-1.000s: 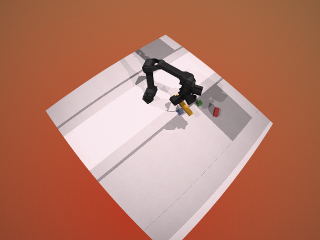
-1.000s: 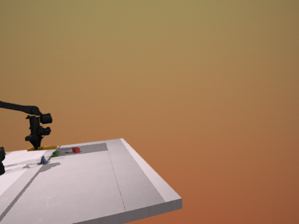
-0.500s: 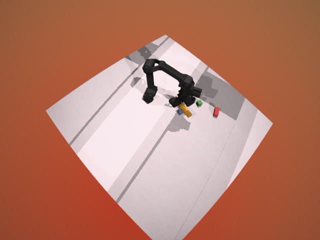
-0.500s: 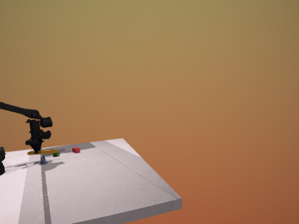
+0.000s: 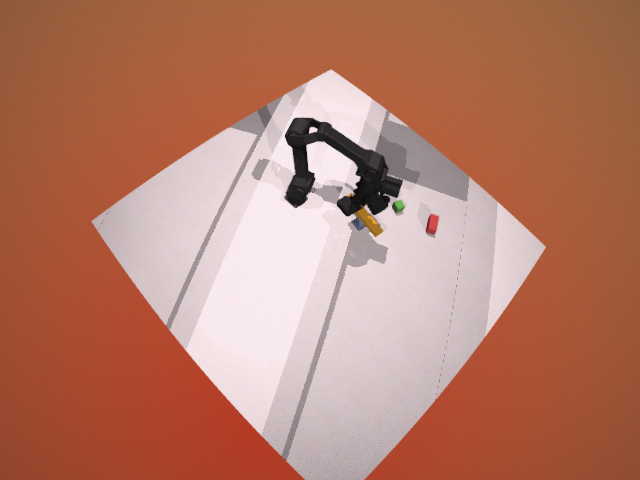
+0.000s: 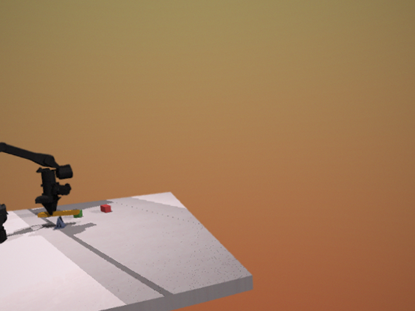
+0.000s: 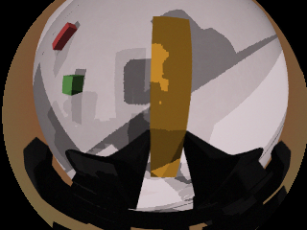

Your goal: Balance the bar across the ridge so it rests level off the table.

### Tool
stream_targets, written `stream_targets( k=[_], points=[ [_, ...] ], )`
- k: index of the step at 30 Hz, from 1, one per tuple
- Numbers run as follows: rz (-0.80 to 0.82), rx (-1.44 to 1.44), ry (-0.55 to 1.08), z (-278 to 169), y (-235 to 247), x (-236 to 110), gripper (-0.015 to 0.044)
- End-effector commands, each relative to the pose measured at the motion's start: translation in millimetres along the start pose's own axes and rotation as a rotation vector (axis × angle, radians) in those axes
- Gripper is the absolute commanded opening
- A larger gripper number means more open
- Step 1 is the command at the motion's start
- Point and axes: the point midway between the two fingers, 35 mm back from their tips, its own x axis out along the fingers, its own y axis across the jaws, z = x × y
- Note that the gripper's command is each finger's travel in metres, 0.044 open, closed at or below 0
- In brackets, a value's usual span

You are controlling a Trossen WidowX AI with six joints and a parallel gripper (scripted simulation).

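Orange bar (image 6: 59,213) clamped in the gripper (image 6: 50,210), hung over the blue ridge (image 6: 60,222).

Fingers partly closed on the bar near one end; carried just above the wedge's crest, close to level, contact too small to tell. Judged mid-task: lifted and brought over, yet to be lowered, centred and released. Beyond, green cube (image 6: 78,213) off to one side of the bar and red block (image 6: 105,208) further off. Pale grey table (image 6: 193,294) striped with shadow bands, against an orange-brown backdrop.
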Motion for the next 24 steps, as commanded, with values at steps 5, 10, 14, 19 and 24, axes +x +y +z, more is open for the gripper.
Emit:
stream_targets(
  k=[5,10,14,19,24],
  points=[
    [-0.003,-0.002,0.002,-0.5,-0.6,0.3,0.0],
    [-0.003,-0.002,0.002,-0.5,-0.6,0.8,0.0],
    [-0.003,-0.002,0.002,-0.5,-0.6,1.1,0.0],
    [-0.003,-0.002,0.002,-0.5,-0.6,1.6,0.0],
    [-0.003,-0.002,0.002,-0.5,-0.6,1.9,0.0]
  ],
)
